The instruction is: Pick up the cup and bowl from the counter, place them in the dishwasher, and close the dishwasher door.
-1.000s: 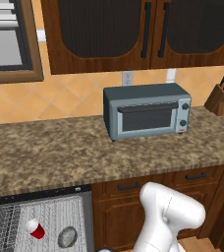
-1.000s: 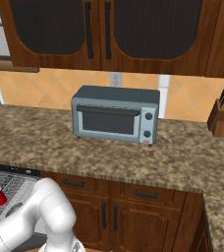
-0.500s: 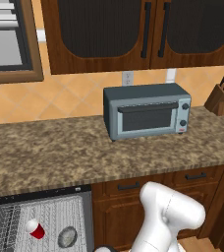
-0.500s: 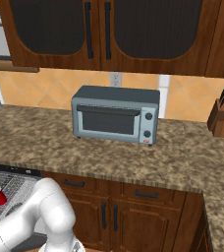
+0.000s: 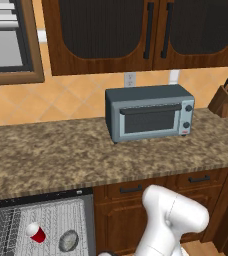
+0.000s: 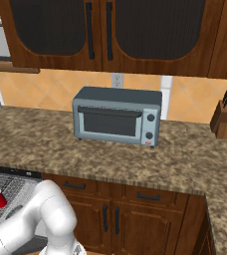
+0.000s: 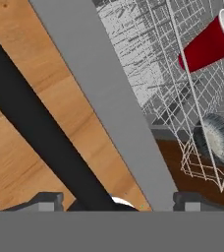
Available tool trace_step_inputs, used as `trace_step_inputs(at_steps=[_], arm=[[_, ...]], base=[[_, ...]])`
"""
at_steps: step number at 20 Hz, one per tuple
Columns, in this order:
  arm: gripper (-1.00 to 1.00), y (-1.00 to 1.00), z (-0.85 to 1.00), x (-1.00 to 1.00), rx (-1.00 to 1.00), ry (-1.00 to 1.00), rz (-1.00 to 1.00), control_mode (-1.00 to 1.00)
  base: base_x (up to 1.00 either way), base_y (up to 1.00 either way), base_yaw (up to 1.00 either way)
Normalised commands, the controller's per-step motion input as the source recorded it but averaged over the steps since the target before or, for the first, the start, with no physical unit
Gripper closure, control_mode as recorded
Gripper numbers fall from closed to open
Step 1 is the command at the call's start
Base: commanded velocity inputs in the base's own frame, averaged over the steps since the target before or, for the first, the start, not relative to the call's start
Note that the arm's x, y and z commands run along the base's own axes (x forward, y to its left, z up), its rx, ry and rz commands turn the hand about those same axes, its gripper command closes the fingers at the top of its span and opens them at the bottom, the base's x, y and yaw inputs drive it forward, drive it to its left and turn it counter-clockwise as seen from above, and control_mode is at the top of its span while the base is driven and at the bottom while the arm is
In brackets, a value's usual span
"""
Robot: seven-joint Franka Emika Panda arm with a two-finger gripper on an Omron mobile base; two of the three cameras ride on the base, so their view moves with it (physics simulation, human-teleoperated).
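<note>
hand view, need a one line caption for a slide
Red tapered plastic cup and grey metallic bowl lie in the white wire dishwasher rack, beside the grey open door's edge and dark bar handle.

The white arm (image 5: 171,220) has barely moved beside the dishwasher (image 5: 41,225).

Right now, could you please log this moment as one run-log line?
red tapered plastic cup: in white wire rack | grey metallic bowl: in rack | grey dishwasher door: open

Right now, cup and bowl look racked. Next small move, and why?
Probably bring the hand under the open door's edge to lift it shut. The cup and bowl already lie in the dishwasher rack, and the fingers stand apart by the door.
</note>
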Motion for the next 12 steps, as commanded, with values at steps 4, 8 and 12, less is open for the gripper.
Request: trace_step_inputs(at_steps=[4, 8, 12], arm=[[-1.00, 0.00, -0.86, 0.61, 0.00, -0.12, 0.29, -1.00], [-1.00, -0.11, -0.58, 0.69, 0.00, -0.20, 0.27, -1.00], [-1.00, -0.28, -0.33, 0.78, 0.00, -0.26, 0.27, -1.00]], base=[[0.00, 0.00, 0.00], [0.00, 0.00, 0.00], [0.00, 0.00, 0.00]])
